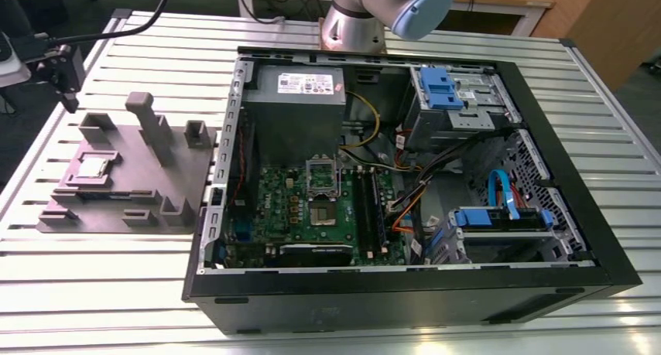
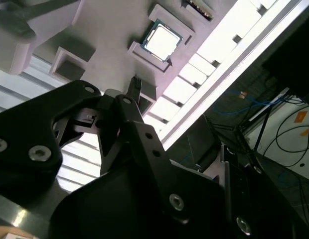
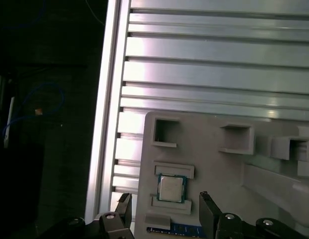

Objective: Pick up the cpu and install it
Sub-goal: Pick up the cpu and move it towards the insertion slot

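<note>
a slatted metal table [image 1: 93,293] lies under the grey moulded plate [image 1: 129,181]. an open computer case [image 1: 413,297] stands just beside the plate, on the exterior view's right. the gripper [image 3: 165,199] hangs above the plate, its fingers [image 3: 207,209] spread wide and holding nothing. the cpu [image 3: 171,188] lies flat in a square recess of the plate, seen between those fingers in the first wrist view.

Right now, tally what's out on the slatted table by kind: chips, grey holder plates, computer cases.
cpu: 1
grey moulded plate: 1
open computer case: 1
Total: 3
</note>
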{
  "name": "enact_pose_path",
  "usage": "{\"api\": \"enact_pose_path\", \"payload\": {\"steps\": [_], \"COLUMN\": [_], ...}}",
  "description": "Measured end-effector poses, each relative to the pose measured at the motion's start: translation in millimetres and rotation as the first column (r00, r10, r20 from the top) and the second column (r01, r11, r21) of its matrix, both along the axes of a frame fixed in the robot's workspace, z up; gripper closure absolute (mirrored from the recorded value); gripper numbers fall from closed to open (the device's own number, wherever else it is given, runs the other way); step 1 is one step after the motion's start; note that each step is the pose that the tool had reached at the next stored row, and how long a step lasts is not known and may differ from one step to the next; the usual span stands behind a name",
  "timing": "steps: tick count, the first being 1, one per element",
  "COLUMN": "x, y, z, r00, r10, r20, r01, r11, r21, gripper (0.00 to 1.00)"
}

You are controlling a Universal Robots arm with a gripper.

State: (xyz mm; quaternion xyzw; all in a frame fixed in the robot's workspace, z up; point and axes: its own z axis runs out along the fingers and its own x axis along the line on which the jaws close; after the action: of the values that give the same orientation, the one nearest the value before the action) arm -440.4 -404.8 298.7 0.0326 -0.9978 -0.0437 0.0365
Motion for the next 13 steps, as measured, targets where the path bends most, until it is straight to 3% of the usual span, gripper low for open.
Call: {"api": "enact_pose_path", "payload": {"steps": [13], "x": [0.7], "y": [-0.3], "z": [-10.6], "r00": [1.0], "r10": [0.0], "r20": [0.0], "r01": [0.0], "r11": [1.0], "r21": [0.0], "gripper": [0.35]}}
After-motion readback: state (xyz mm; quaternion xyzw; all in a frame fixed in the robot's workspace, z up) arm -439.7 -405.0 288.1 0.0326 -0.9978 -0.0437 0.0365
